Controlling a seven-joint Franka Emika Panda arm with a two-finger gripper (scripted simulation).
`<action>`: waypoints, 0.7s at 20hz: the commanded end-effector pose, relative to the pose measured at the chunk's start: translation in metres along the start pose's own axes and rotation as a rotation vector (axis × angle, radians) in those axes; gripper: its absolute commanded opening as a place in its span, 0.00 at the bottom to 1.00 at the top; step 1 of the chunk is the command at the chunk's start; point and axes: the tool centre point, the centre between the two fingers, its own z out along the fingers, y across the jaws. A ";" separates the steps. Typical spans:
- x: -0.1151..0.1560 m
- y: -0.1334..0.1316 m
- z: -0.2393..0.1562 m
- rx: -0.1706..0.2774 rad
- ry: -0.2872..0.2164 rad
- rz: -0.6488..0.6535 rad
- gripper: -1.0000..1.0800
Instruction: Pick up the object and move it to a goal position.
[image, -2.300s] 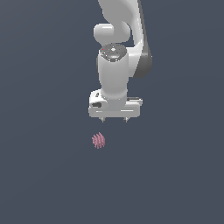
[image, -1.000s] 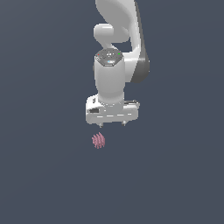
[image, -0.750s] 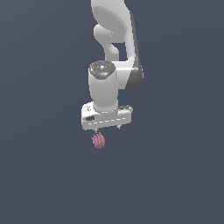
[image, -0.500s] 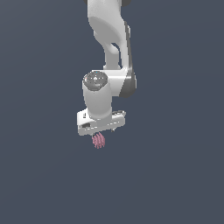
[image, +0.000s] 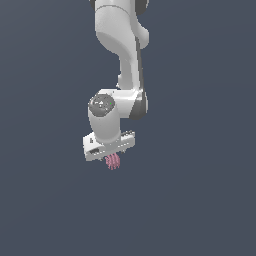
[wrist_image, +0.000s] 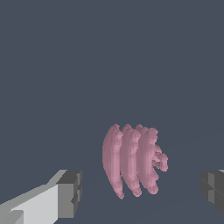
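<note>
From where I stand, the whole matter turns on how the object (wrist_image: 132, 162) sits relative to the two fingers (wrist_image: 65, 194). In the wrist view the pink lump lies between them: one dark pad shows at about eight o'clock from it, the other (wrist_image: 214, 190) at about four o'clock, each with a clear strip of grey surface (wrist_image: 109, 52) between pad and lump. So the fingers are spread wide, touching nothing, and the object is not quite centred; it sits nearer the eight o'clock finger than the other.

Its ridges run as curved stripes, stacked side by side along the line joining the pads, so the lump's taller dimension lies across that line. I judge that closing would press the pads against the outermost ridge on one side and the spiky nubs on the other.

In the exterior view the gripper (image: 111, 156) hangs low over the object (image: 113, 162), which peeks out at roughly six o'clock from under the white hand; I cannot tell from there how far the tips reach down past it. No goal marker is visible in either view. My guess is that a small sideways correction before closing would help, as the spiky side looks likely to roll.
</note>
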 end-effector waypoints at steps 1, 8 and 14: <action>-0.001 0.002 0.003 0.000 -0.002 -0.013 0.96; -0.001 0.002 0.009 0.000 -0.003 -0.011 0.96; -0.002 0.002 0.039 0.000 -0.003 -0.013 0.96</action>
